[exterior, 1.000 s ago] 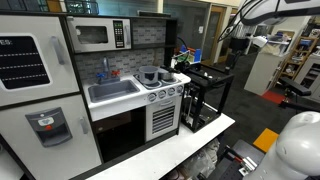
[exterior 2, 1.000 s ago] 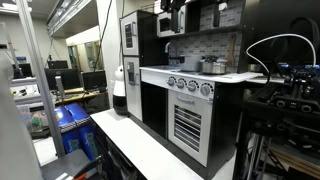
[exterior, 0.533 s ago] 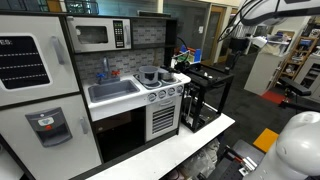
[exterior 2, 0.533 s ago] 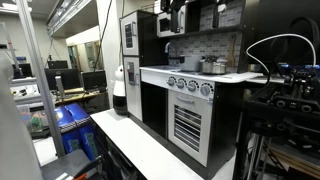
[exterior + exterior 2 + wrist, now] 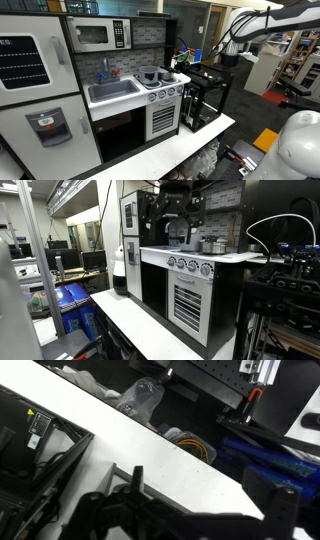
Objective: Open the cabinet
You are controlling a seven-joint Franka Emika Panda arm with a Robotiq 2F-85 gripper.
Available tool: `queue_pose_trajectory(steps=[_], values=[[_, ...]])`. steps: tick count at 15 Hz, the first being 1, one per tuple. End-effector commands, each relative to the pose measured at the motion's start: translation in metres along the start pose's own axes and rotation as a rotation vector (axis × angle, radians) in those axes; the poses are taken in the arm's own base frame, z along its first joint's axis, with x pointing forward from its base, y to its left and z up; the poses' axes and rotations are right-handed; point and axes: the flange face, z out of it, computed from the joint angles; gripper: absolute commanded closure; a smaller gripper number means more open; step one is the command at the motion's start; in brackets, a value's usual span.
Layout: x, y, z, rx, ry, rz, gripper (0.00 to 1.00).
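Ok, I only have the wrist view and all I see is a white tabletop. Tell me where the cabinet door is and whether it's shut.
Observer: The cabinet sits under the stove knobs, beside the sink; its striped door is shut.
Operator: Now give me the gripper's height.
Observer: In an exterior view the gripper hangs high, roughly at microwave height, well clear of the door.
Operator: Say what stands next to the cabinet.
Observer: A black open frame stands close beside it.
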Motion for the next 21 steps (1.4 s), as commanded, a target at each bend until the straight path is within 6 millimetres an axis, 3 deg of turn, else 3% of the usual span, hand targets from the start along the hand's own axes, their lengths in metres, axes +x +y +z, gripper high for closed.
queue_pose_trajectory(steps=[1, 10, 11, 16, 19, 20, 21], values=[[0.012, -0.019, 0.042, -0.010, -0.049, -0.186, 0.00], [0.036, -0.069, 0.139, -0.193, -0.099, -0.595, 0.00], [0.057, -0.063, 0.132, -0.226, -0.084, -0.618, 0.00], [0.087, -0.060, 0.153, -0.332, 0.027, -0.654, 0.00], [0.094, -0.060, 0.171, -0.313, 0.030, -0.651, 0.00], [0.090, -0.061, 0.158, -0.315, 0.035, -0.647, 0.00], [0.092, -0.061, 0.164, -0.309, 0.028, -0.649, 0.00]])
